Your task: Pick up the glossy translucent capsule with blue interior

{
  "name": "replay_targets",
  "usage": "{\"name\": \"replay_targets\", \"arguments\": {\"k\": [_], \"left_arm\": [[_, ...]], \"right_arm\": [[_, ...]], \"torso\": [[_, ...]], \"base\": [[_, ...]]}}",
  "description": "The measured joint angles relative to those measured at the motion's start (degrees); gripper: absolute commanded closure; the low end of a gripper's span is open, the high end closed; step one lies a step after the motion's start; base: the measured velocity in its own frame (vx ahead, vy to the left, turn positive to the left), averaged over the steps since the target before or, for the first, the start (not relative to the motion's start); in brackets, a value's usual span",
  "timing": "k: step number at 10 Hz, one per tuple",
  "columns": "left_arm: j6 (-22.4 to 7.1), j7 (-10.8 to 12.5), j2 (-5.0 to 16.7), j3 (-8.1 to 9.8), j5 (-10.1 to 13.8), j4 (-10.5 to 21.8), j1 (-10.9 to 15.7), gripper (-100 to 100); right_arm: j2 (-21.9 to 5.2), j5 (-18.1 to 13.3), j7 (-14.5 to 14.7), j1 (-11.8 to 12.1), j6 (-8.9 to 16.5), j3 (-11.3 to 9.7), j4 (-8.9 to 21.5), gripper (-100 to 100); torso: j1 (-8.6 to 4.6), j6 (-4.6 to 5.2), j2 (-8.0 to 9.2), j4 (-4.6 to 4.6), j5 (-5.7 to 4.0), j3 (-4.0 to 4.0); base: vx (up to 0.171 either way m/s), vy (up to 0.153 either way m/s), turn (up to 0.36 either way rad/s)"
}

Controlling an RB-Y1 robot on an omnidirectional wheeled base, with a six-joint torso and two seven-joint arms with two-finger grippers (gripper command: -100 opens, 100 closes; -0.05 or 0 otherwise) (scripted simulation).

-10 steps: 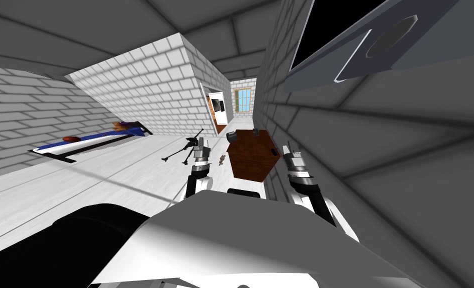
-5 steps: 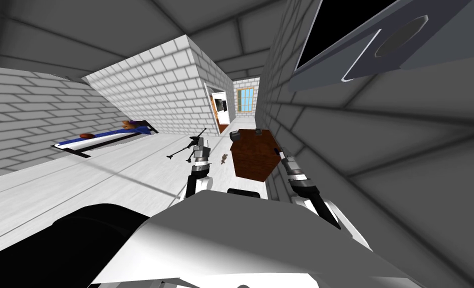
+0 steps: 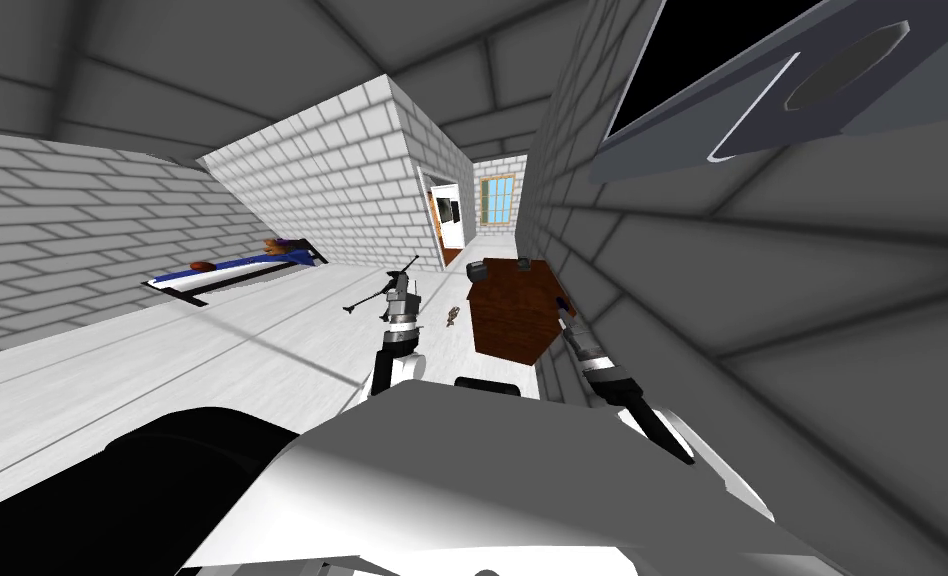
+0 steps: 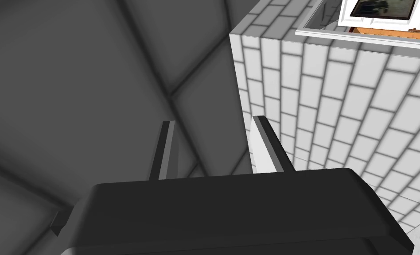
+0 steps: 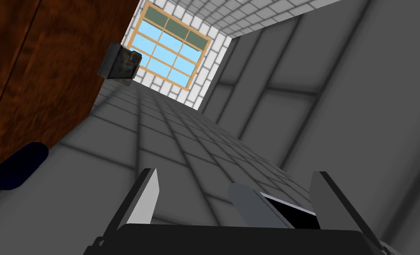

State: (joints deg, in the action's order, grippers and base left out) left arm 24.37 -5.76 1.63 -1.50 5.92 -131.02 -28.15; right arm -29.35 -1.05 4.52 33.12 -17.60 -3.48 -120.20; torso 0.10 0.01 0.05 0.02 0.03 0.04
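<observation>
A dark blue capsule lies at the edge of the brown wooden table; in the head view, the capsule is a small blue spot at the table's right edge. My right gripper is open with nothing between its fingers, and the capsule sits off to one side of it. In the head view, the right gripper is just short of the capsule. My left gripper hangs over the floor left of the table, its fingers apart and holding nothing.
A dark box and a dark cylinder stand on the table's far side. A grey wall runs close on the right. A black stand and a small brown object lie on the floor.
My right arm has swung its gripper inward toward the table's right edge, nearer the capsule. The whole head view has shifted as I moved. The left arm holds its pose.
</observation>
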Motion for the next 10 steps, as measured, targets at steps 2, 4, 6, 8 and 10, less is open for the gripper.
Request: {"name": "replay_targets", "arguments": {"k": [2, 4, 6, 8, 10], "left_arm": [[0.00, 0.00, 0.00, 0.00, 0.00, 0.00, 0.00, 0], [0.00, 0.00, 0.00, 0.00, 0.00, 0.00, 0.00, 0], [0.00, 0.00, 0.00, 0.00, 0.00, 0.00, 0.00, 0], [0.00, 0.00, 0.00, 0.00, 0.00, 0.00, 0.00, 0], [0.00, 0.00, 0.00, 0.00, 0.00, 0.00, -0.01, 0]], "right_arm": [[-2.83, 0.39, 0.05, 0.78, 0.12, -0.36, 2.50, -100], [-5.84, 0.91, -0.09, 1.72, 1.42, -0.50, 3.73, -100], [-8.91, 1.43, -0.32, 3.02, 1.18, -0.51, 6.10, -100], [-11.60, 1.72, -0.19, 3.68, 2.25, -0.98, 8.02, -100], [-14.54, 2.20, -0.37, 4.60, 3.36, -1.12, 9.74, -100]], "torso": [[0.01, 0.00, -0.02, 0.00, 0.00, -0.01], [0.00, 0.00, -0.07, -0.01, 0.01, -0.04], [0.00, 0.00, -0.08, -0.01, 0.00, -0.04], [0.00, 0.00, -0.08, -0.01, 0.00, -0.04], [0.00, 0.01, -0.11, -0.02, 0.01, -0.06]], "base": [[-0.001, 0.043, 0.078], [0.008, 0.043, 0.086], [0.006, 0.042, 0.081], [0.011, 0.040, 0.083], [0.021, 0.045, 0.075]]}}
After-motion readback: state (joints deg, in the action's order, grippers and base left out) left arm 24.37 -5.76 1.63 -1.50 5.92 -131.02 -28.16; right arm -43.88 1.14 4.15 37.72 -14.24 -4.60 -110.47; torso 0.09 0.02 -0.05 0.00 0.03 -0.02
